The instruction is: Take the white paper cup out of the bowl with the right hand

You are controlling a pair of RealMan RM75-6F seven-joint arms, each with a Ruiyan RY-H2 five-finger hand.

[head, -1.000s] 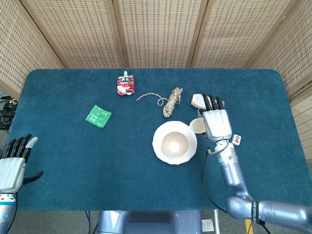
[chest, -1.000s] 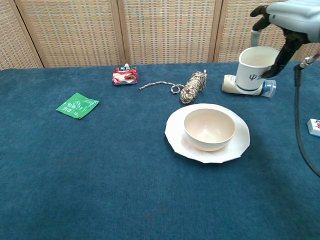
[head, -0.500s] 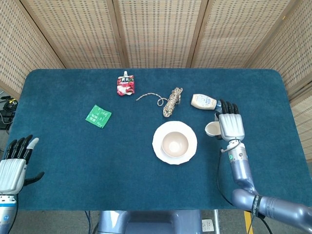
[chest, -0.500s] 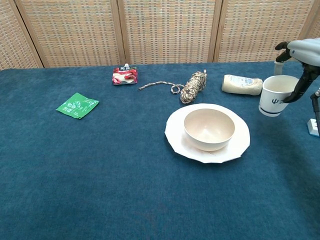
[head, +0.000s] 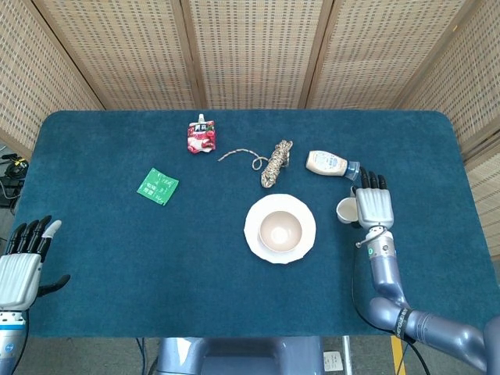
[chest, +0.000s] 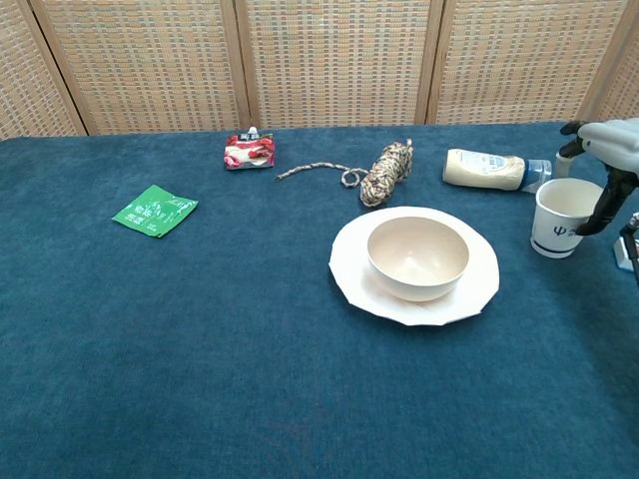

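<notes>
The white paper cup [chest: 564, 217] [head: 345, 209] stands upright on the blue cloth, to the right of the plate. My right hand [chest: 605, 160] [head: 374, 206] is letting go of it at its right side, fingers opening. The empty cream bowl [chest: 417, 257] [head: 280, 230] sits on a white plate [chest: 351, 276] [head: 252, 226] in the middle of the table. At the bottom left of the head view my left hand [head: 23, 262] stays open, far from everything; the chest view does not show it.
A squeeze bottle [chest: 486, 169] [head: 327, 163] lies on its side just behind the cup. A coil of rope [chest: 385, 173] [head: 275, 162], a red pouch [chest: 249, 151] [head: 201, 137] and a green packet [chest: 154, 211] [head: 158, 186] lie further left. Wicker screens stand behind the table.
My right hand carried the cup from above the bowl's right edge out to the right and lowered it onto the cloth. The squeeze bottle is now uncovered. The left hand stayed put.
</notes>
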